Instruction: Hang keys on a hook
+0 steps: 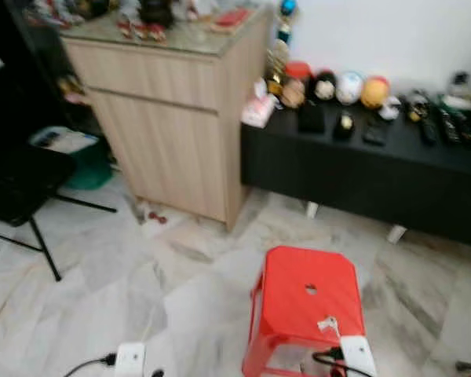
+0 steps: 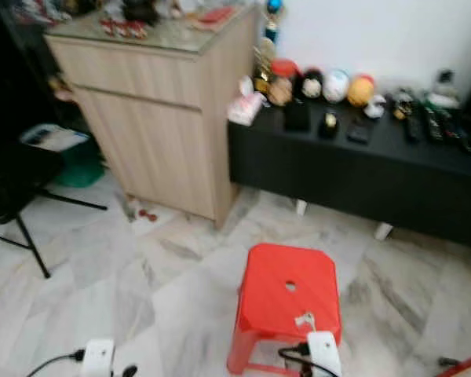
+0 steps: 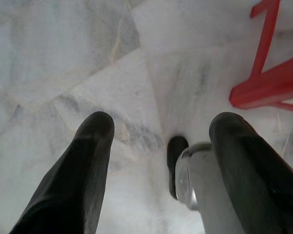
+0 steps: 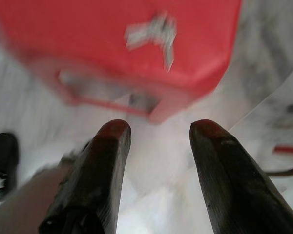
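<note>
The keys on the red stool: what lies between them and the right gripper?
Bare stool top, then its edge and marble floor, seen in the right wrist view, between keys and right gripper.

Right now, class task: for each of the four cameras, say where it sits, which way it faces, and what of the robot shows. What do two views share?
Left eye view: head camera, looking forward and down at the red stool, wooden cabinet and black low unit.
Right eye view: same head, same scene.
Left wrist view: along the left gripper, open, down at marble floor.
Right wrist view: along the right gripper, open, toward the stool and the keys on it.
Shared: stool and keys show in eye and right wrist views.
</note>
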Motion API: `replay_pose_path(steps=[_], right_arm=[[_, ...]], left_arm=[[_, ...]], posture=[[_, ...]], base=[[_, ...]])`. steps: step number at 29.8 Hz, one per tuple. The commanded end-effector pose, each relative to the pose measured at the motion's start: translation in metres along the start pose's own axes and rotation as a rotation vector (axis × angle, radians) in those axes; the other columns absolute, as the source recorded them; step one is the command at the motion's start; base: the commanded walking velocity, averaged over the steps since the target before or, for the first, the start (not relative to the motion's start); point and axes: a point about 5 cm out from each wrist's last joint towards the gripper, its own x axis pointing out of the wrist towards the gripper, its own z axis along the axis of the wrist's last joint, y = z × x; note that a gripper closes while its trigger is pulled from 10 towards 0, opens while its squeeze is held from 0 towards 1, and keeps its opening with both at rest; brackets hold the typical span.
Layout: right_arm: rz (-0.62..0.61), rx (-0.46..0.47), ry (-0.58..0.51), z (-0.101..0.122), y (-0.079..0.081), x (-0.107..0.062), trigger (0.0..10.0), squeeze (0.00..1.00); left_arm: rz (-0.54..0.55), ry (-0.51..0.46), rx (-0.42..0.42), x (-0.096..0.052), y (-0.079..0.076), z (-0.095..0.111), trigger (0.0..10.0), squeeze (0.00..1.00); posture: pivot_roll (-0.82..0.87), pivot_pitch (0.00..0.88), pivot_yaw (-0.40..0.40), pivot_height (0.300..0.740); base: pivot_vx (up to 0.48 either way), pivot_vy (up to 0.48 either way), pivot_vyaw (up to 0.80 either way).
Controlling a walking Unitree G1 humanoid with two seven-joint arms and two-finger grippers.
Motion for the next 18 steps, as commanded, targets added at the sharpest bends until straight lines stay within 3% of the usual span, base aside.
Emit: replay_pose_path(steps=[1,5,10,18], right_arm=[[0.008,0.024,-0.017,0.0040,0.0065,0.0006,10.0,0.00],[-0.005,0.033,-0.021,0.0061,0.0053,0.0009,10.0,0.00],[-0.005,0.039,-0.027,0.0075,0.0058,0.0010,10.0,0.00],[-0.012,0.039,-0.039,0.0096,0.0048,0.0011,10.0,0.00]], left_arm=[[0.015,0.028,0.016,-0.0018,0.0081,-0.0060,10.0,0.00],[0.017,0.029,0.016,-0.0019,0.0086,-0.0063,10.0,0.00],[0.014,0.037,0.023,-0.0018,0.0079,-0.0070,10.0,0.00],[0.011,0.037,0.029,-0.0017,0.0077,-0.0067,10.0,0.00]], posture=[[0.01,0.061,-0.057,0.740],[0.01,0.061,-0.057,0.740],[0.00,0.062,-0.057,0.740],[0.01,0.067,-0.058,0.740]], base=[[0.277,0.000,0.00],[0.260,0.000,0.00],[0.000,0.000,-0.66],[0.000,0.000,0.00]])
